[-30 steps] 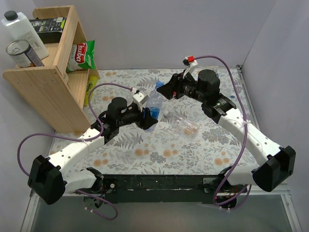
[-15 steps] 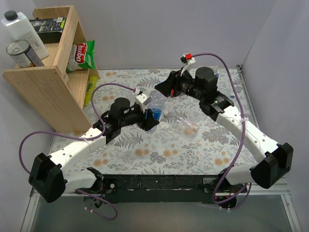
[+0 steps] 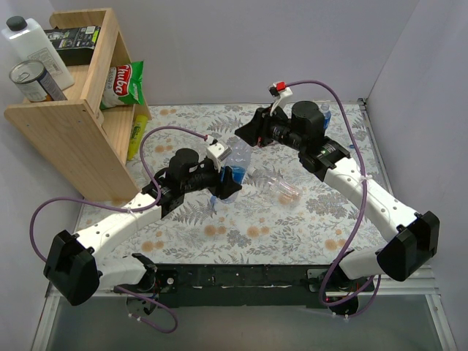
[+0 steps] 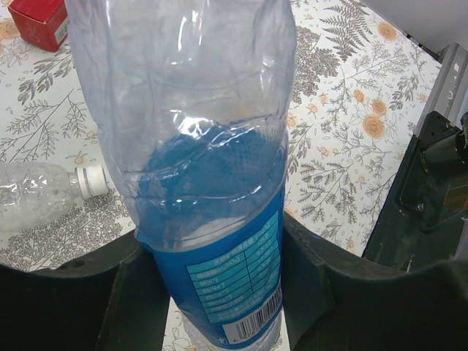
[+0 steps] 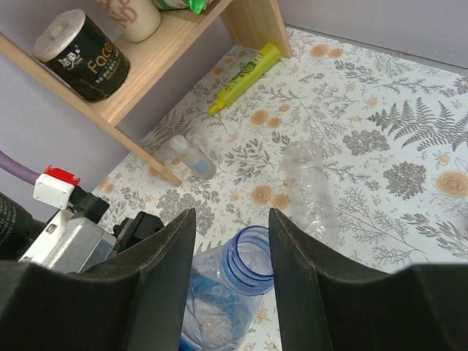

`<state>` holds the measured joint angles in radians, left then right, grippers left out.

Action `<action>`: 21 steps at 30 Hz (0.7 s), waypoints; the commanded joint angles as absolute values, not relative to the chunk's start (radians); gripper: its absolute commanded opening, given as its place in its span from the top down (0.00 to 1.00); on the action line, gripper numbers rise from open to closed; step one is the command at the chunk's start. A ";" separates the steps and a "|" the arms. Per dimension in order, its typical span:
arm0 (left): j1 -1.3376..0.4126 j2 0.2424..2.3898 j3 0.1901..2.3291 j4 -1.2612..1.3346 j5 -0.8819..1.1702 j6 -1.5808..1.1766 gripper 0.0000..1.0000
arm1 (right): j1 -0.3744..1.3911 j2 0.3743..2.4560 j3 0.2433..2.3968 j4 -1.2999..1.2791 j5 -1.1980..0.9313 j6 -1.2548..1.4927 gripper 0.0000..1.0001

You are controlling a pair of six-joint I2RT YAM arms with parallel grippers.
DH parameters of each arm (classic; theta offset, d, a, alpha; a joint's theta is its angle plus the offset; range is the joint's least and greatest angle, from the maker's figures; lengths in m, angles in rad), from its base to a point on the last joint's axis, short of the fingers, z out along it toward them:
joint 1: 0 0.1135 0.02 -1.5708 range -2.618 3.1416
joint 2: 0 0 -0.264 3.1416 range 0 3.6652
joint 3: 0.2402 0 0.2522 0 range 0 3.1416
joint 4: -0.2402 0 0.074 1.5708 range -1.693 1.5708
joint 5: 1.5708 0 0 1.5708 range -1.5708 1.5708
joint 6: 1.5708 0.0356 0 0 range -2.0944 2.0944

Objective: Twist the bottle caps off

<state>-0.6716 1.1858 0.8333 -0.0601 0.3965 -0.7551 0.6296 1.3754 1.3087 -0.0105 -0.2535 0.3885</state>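
Pale walls point(image 3: 241, 44) enclose a fern-printed table point(image 3: 241, 219).

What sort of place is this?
Probably a robot test bench, not a home: two arms bolted to a flower-patterned table, plain walls boxing it in, and a shelf of grocery props.

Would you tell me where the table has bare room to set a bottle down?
The widest patch is the near strip of the table, between the left arm and right arm. Another lies by the back wall, between the shelf and the right gripper. The centre is crowded: the left gripper holds a bottle beside a lying bottle.
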 commanded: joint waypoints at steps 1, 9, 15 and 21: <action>-0.676 1.163 0.853 -0.015 0.429 -0.765 0.59 | 0.632 1.361 1.342 -0.061 -0.183 0.335 0.48; -0.495 1.206 0.842 0.060 0.483 -0.948 0.60 | 0.656 1.273 1.243 -0.054 -0.104 0.276 0.29; -0.356 1.258 0.857 0.035 0.454 -0.996 0.60 | 0.799 1.111 1.045 0.052 0.044 0.184 0.25; -0.325 1.227 0.856 0.024 0.393 -0.936 0.59 | 0.969 1.127 0.939 0.063 0.100 0.204 0.24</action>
